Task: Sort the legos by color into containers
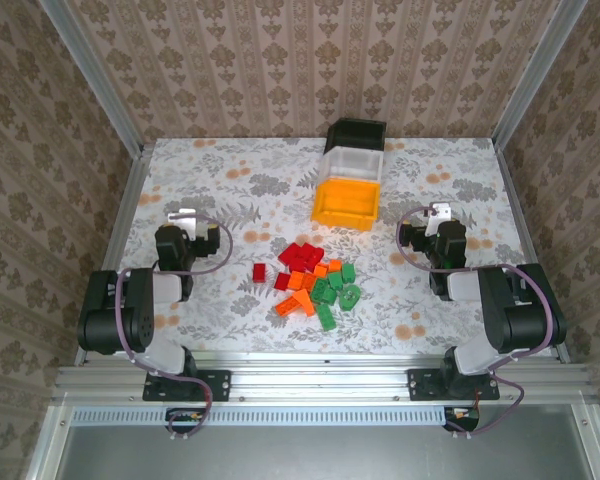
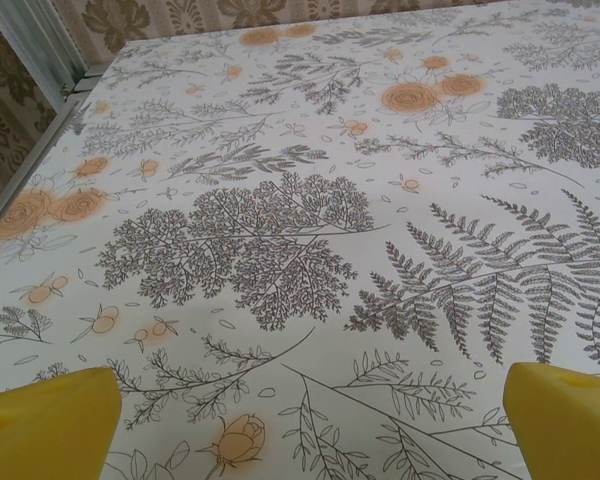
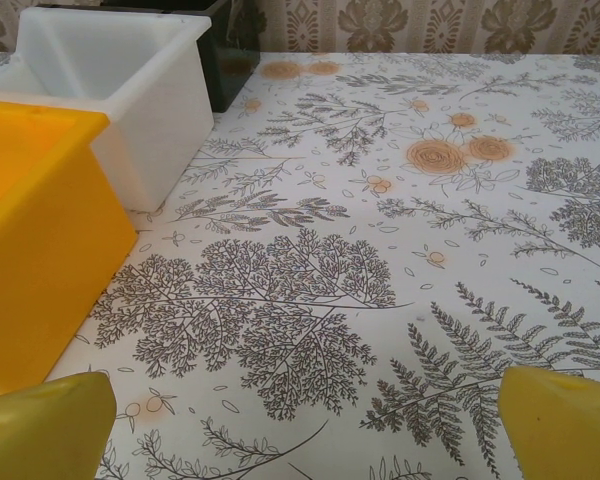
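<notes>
The legos (image 1: 312, 280) lie in a loose pile at the table's middle: red ones (image 1: 300, 255) at the back, orange ones (image 1: 295, 302) front left, green ones (image 1: 337, 292) to the right, and one red brick (image 1: 259, 271) slightly apart on the left. Behind the pile three bins stand in a row running away from me: yellow-orange (image 1: 346, 203), white (image 1: 352, 163), black (image 1: 355, 135). My left gripper (image 1: 183, 218) hovers left of the pile, open and empty, yellow fingers (image 2: 45, 420) wide apart. My right gripper (image 1: 438, 212), right of the bins, is open too, with the yellow-orange bin (image 3: 30, 230) to its left.
A floral cloth (image 1: 230, 190) covers the table. Aluminium rails (image 1: 120, 215) run along the left, right and near edges, with wallpapered walls behind. The white bin (image 3: 120, 90) and black bin (image 3: 230, 60) stand beyond the yellow-orange one in the right wrist view.
</notes>
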### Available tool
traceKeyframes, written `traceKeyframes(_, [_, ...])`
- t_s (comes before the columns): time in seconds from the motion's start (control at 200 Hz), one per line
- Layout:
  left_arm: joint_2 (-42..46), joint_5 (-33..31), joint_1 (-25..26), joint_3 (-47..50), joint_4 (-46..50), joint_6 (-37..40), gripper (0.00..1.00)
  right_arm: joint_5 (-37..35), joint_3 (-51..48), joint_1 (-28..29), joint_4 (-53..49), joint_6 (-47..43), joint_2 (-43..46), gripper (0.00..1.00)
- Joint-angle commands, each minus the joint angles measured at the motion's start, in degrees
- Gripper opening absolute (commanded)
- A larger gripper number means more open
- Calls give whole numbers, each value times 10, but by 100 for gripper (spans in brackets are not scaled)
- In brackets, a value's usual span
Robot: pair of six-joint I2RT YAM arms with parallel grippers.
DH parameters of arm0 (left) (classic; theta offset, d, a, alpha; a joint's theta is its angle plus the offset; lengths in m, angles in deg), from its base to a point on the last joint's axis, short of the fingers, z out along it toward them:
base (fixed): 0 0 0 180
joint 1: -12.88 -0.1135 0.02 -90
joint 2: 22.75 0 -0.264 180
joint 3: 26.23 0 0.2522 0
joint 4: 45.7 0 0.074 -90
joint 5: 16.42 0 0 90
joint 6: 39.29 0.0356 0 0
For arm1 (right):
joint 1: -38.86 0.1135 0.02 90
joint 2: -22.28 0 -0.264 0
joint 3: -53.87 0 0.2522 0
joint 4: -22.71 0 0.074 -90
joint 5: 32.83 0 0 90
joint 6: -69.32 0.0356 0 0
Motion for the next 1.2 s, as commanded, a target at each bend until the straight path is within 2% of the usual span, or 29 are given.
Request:
traceKeyframes(0.0, [68, 27, -3, -38, 98, 5, 100, -41, 26, 15, -59, 4, 32, 100])
traceKeyframes(0.075, [143, 8, 11, -70, 198, 8, 100, -84, 77, 41, -181, -12, 78, 100])
traceKeyframes(0.14, [207, -2, 30, -95, 261, 7, 100, -140, 112, 77, -241, -15, 124, 100])
traceKeyframes(0.25, [300, -16, 69, -140, 353, -10, 100, -207, 228, 120, -444, 60, 185, 100])
traceKeyframes(0.305, [338, -30, 84, -162, 392, -42, 100, -187, 282, 109, -536, 135, 196, 100])
traceKeyframes(0.34, [357, -46, 90, -173, 412, -74, 100, -148, 304, 95, -568, 174, 201, 100])
traceKeyframes(0.39, [381, -68, 91, -178, 436, -132, 100, -83, 297, 73, -557, 224, 214, 100])
traceKeyframes(0.435, [401, -105, 87, -172, 457, -191, 100, -56, 264, 56, -530, 295, 229, 100])
traceKeyframes(0.48, [425, -171, 80, -164, 512, -293, 100, -41, 233, 38, -517, 385, 241, 100])
traceKeyframes(0.515, [442, -210, 69, -151, 550, -374, 100, 1, 213, 21, -495, 415, 246, 100])
traceKeyframes(0.555, [466, -181, 43, -124, 552, -414, 100, 29, 203, 10, -492, 427, 246, 90])
traceKeyframes(0.605, [495, -136, 12, -85, 533, -442, 100, 19, 218, 13, -538, 429, 238, 72])
traceKeyframes(0.66, [523, -120, -8, -47, 517, -478, 100, 1, 244, 21, -603, 443, 220, 67])
traceKeyframes(0.755, [545, -85, -17, -19, 504, -473, 100, -36, 266, 49, -663, 483, 192, 68])
traceKeyframes(0.87, [527, -60, -17, -35, 547, -481, 100, -75, 268, 91, -657, 547, 163, 72])
traceKeyframes(1.005, [507, -23, -17, -36, 573, -532, 100, -69, 298, 125, -640, 639, 103, 76])
traceKeyframes(1.195, [500, 19, -16, -40, 581, -542, 99, -124, 346, 218, -658, 784, 15, 82])
